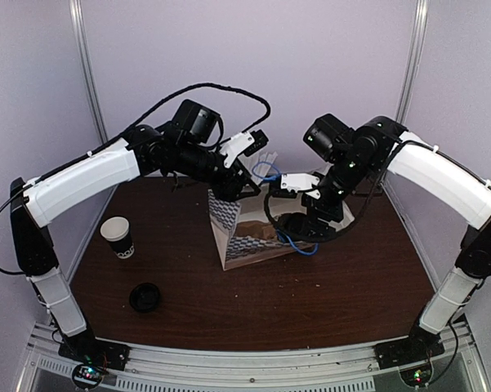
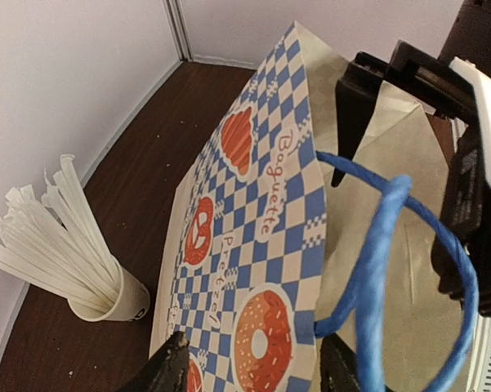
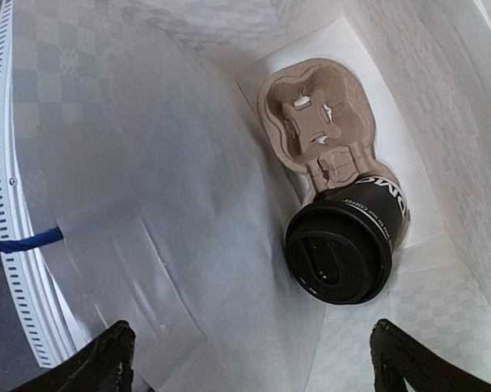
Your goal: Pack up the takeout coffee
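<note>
— Right end effector (image 1: 304,224) hangs over the mouth of the bag (image 1: 243,238), which stands on the table (image 1: 351,278). Left end effector (image 1: 231,190) is at the bag's far rim.
— From the left wrist, we see its fingers (image 2: 170,363) part open, the checked wall between them, not clamped. A blue handle (image 2: 376,245) loops close by.
— From the right wrist, fingers (image 3: 106,355) are spread wide, holding nothing. The coffee (image 3: 339,253) sits lidded at the bag's bottom, at the end of the carrier (image 3: 306,114).
— Our worry: pulling out, we could snag that handle and drag the bag over, tipping the coffee.
</note>
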Action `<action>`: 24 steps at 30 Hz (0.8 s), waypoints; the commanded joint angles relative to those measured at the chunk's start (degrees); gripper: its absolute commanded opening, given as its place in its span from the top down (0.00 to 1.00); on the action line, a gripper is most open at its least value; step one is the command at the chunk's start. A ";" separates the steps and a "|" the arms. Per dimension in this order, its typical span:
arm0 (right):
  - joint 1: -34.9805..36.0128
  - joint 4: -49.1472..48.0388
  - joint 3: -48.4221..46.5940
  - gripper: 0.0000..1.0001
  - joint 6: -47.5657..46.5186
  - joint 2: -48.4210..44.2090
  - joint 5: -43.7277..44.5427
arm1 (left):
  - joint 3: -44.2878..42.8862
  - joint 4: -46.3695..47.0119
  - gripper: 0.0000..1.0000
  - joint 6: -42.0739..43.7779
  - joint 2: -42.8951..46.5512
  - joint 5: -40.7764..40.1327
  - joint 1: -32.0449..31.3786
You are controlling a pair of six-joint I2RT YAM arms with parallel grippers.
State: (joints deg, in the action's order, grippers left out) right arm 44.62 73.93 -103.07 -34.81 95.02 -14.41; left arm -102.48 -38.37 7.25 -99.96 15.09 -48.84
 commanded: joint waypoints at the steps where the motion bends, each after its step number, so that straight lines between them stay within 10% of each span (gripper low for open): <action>1: -0.18 0.22 0.42 0.00 -0.95 -1.65 -1.04 | -4.11 -2.61 0.52 3.29 -1.98 -5.30 -0.49; 9: -2.04 3.96 -3.01 0.00 -3.56 -6.56 -4.77 | -2.83 -2.01 0.99 5.44 -1.10 -1.27 -1.00; 24: -25.49 6.36 -5.15 0.00 -4.65 -13.82 -20.49 | 2.55 -0.31 1.00 3.27 3.89 -1.99 -7.04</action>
State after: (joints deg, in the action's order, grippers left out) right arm 21.71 79.96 -110.59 -39.88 80.47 -28.97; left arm -101.69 -40.66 11.49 -99.07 13.21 -54.46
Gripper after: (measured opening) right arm 0.997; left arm 0.012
